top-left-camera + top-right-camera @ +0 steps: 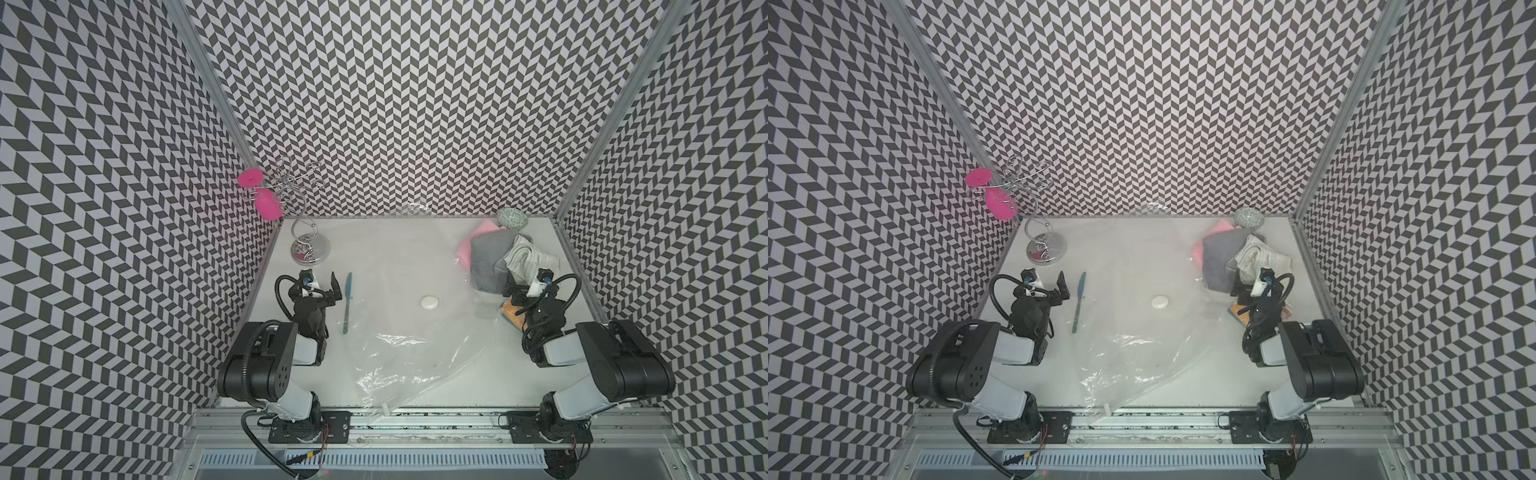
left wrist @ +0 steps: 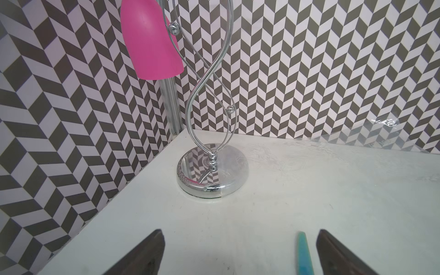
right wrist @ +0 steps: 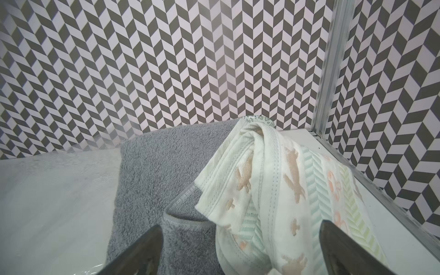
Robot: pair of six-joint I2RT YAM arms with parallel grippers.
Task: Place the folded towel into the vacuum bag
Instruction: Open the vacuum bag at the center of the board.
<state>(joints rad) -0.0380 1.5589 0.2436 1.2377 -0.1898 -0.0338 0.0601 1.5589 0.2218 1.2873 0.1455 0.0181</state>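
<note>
- One white bench (image 1: 415,249), smooth and matt, carries everything.
- One chrome wire stand (image 1: 309,251) at the far left corner: a round mirrored base and a thin, S-curved stem with looped arms. One glossy pink stemmed cup (image 2: 148,40) hangs from it, mouth down.
- The left pincer (image 2: 240,234), near the left edge, is spread wide and pinches nothing. Its two dark, wedge-shaped fingers point toward the stand.
- One slim utensil (image 1: 348,301) lies flat just right of that pincer, with a teal handle and a narrow grey blade.
- One vacuum bag (image 1: 399,353), of clear glossy film, lies across the middle of the bench from the far edge to the near edge. It is flat farther back and crinkled nearer, and a corner drapes over the near rail. One small round white valve cap (image 1: 429,302) sits on its upper face.
- Three cloths are heaped near the far right corner: one flat pink cloth (image 1: 471,241), one folded grey towel (image 1: 486,257) of thick looped terry, outside the bag, and one rumpled white towel (image 3: 262,190) with pastel woven figures lying over it. I cannot tell whether the bag's edge overlaps them.
- One round patterned bowl (image 1: 512,218) sits in the far right corner.
- The right pincer (image 3: 240,226) is spread wide and pinches nothing, aimed at the towels.
- One orange block (image 1: 511,316) lies partly hidden under the right arm.
</note>
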